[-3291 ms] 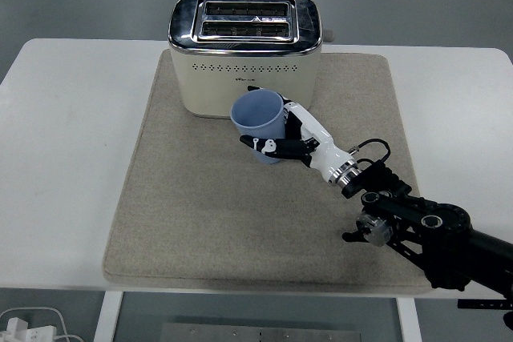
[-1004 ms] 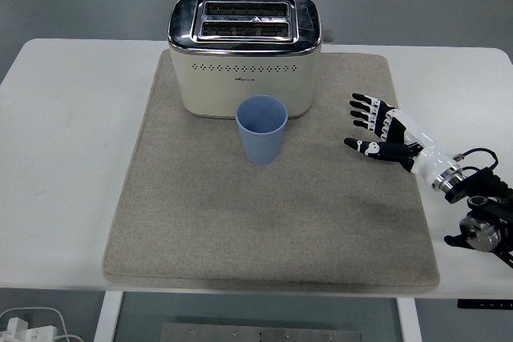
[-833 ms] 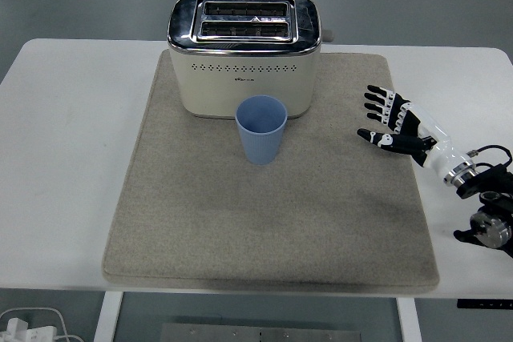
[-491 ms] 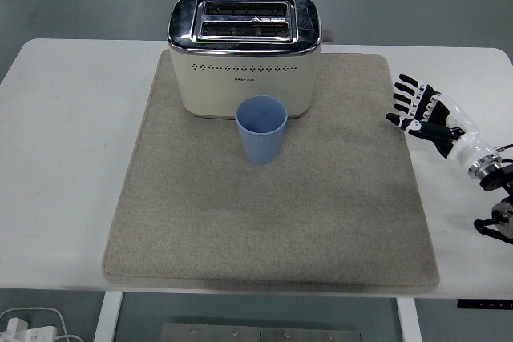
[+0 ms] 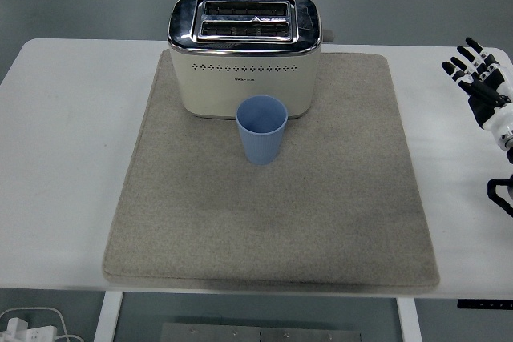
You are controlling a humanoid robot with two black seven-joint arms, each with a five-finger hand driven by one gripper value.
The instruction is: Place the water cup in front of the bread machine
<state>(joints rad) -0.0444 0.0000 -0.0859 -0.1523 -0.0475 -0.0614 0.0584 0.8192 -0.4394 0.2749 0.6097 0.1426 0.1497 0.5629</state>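
Observation:
A light blue water cup point(image 5: 261, 129) stands upright on the beige mat point(image 5: 200, 222), just in front of the cream and chrome bread machine point(image 5: 244, 51) and close to its front wall. My right hand point(image 5: 478, 78) is at the picture's right edge, over the white table and far from the cup, with its fingers spread and holding nothing. The left arm does not show.
The white table point(image 5: 64, 134) extends to the left and right of the mat. A white power strip with cables point(image 5: 24, 327) lies on the floor below the table's near left corner.
My right hand let go of the cup, drew back to the right across the mat and rose to the right edge. The cup stayed upright before the bread machine.

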